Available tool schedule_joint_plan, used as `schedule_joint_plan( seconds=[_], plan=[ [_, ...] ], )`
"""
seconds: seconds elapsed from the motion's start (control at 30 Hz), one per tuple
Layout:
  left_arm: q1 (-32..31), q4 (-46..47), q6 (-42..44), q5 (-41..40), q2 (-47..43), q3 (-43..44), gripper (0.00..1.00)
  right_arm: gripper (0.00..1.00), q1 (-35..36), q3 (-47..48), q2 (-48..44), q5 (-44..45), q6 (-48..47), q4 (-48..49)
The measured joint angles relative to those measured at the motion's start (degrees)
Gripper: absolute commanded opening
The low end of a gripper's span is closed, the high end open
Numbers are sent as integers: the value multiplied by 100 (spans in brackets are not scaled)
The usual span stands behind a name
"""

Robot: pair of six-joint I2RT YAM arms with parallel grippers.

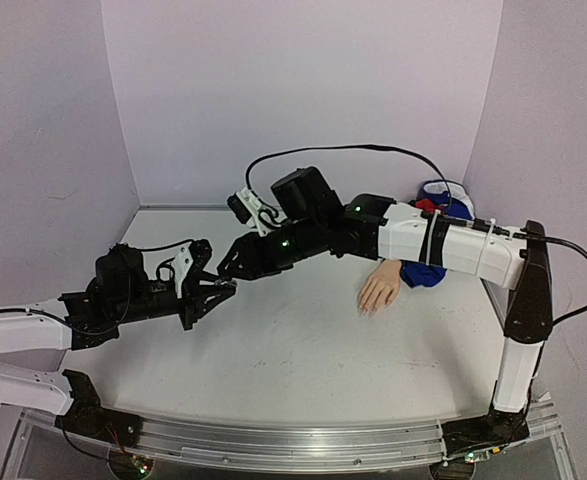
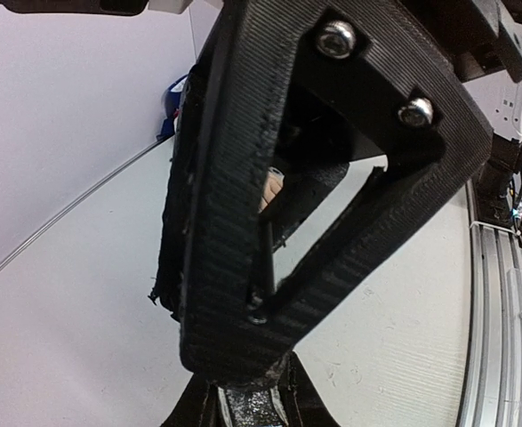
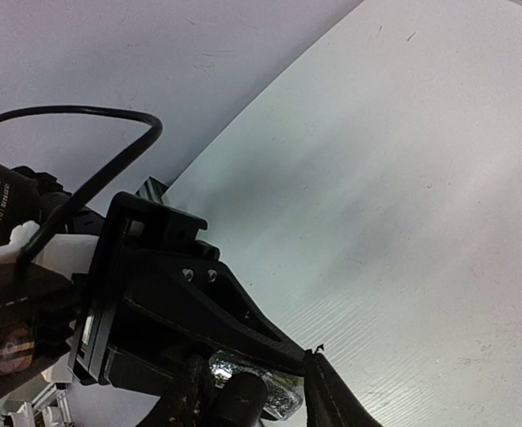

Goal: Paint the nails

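- Closest to the overhead view is the metal rail [image 1: 273, 437] carrying both arm bases along the bottom edge. The white desk [image 1: 303, 360] spreads out above it.
- The mannequin hand [image 1: 380, 289] lies flat at centre right, fingers pointing toward the bottom of the frame. Its blue sleeve [image 1: 425, 275] is tucked under the right arm.
- The nails [image 1: 368, 311] sit at those fingertips and are too small to make out.
- I'd judge the hand light and stiff, and apt to slide on the smooth desk if nudged. The nails call for a soft brush stroke, not a grip; any steadying belongs at the wrist or sleeve.
- The left claw [image 1: 213, 290], at centre left, is clamped on a small glittery bottle [image 3: 274, 396], which looks hard, slick and easy to tip.
- The right claw [image 1: 235, 262] meets it tip to tip, with a finger on either side of the bottle's dark top. I cannot tell whether they have closed on it.
- Both claws are well apart from the hand.
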Motion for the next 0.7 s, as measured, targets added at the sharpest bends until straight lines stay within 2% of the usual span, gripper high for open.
schedule_joint_plan(
  seconds=[0.5, 0.7],
  plan=[
    [0, -7, 17, -155, 11, 0, 0, 1, 0, 33, 17, -131, -2, -63],
    [0, -13, 15, -245, 149, 0, 0, 0, -4, 33, 15, 57, -13, -83]
  ],
)
